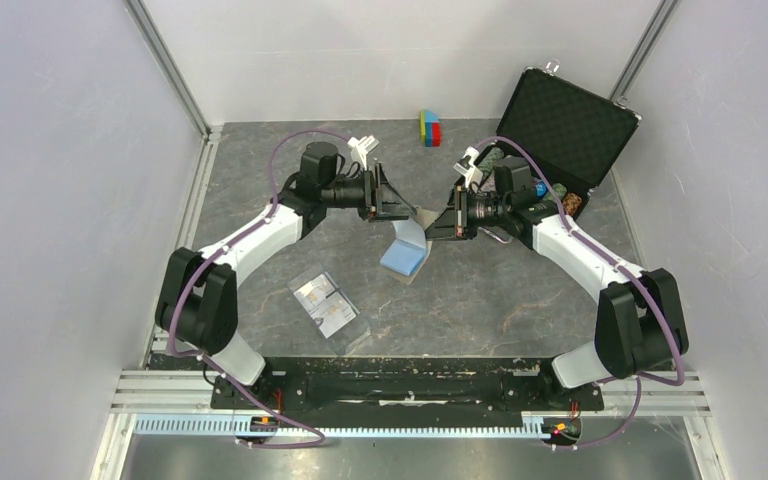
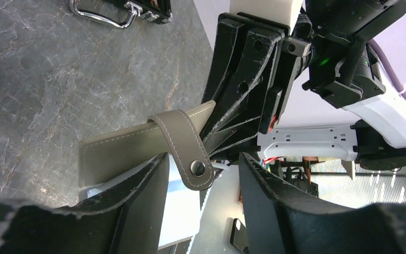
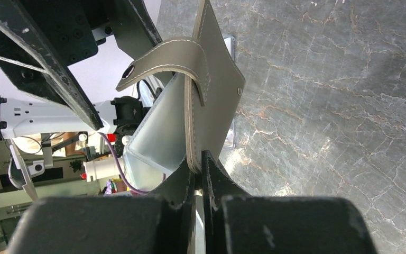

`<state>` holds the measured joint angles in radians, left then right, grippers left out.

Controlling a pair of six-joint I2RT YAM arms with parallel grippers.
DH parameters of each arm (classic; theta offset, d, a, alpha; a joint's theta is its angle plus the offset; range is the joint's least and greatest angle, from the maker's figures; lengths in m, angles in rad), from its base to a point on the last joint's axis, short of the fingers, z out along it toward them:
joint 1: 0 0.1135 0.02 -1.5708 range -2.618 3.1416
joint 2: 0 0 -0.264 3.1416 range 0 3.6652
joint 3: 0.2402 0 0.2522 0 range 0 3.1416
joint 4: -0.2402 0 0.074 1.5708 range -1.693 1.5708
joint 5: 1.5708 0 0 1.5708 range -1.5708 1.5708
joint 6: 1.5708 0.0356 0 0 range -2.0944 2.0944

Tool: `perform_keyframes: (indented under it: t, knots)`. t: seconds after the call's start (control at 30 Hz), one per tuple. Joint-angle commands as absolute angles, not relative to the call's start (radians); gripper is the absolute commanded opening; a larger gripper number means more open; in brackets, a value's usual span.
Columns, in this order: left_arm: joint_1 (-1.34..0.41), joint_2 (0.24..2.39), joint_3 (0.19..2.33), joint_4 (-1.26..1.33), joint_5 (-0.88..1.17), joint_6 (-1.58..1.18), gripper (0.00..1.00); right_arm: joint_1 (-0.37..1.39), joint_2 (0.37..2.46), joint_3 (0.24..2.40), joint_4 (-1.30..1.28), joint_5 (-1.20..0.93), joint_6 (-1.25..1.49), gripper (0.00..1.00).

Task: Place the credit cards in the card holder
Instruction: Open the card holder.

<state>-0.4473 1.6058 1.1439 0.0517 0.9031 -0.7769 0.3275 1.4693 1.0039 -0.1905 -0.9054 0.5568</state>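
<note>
The left arm [image 1: 250, 235] and the right arm [image 1: 585, 255] reached from the near edge toward the middle of the tabletop [image 1: 520, 300]. Their elbows were bent outward and their wrists were level, so the grippers faced each other closely. The right gripper [image 3: 198, 159] had its fingers pressed together on an edge of the card holder [image 3: 214, 100]. The left gripper [image 2: 203, 161] had its fingers partly open.

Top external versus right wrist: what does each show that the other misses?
Only top external: the black briefcase, the coloured blocks. Only right wrist: the right gripper pinched shut on the edge of the card holder, its snap tab hanging loose. Both: the clear case, the card holder open, the left gripper beside it.
</note>
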Motion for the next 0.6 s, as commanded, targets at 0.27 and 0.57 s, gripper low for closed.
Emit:
perform_keyframes:
  t: [0.27, 0.57]
  knots:
    - [-0.474, 1.537, 1.226, -0.337, 0.758, -0.344, 0.52, 0.324, 1.464, 1.073, -0.170, -0.959, 0.591, 0.00]
    - [-0.486, 1.560, 1.226, -0.392, 0.638, -0.270, 0.63, 0.323, 1.461, 1.073, -0.153, -0.995, 0.589, 0.00]
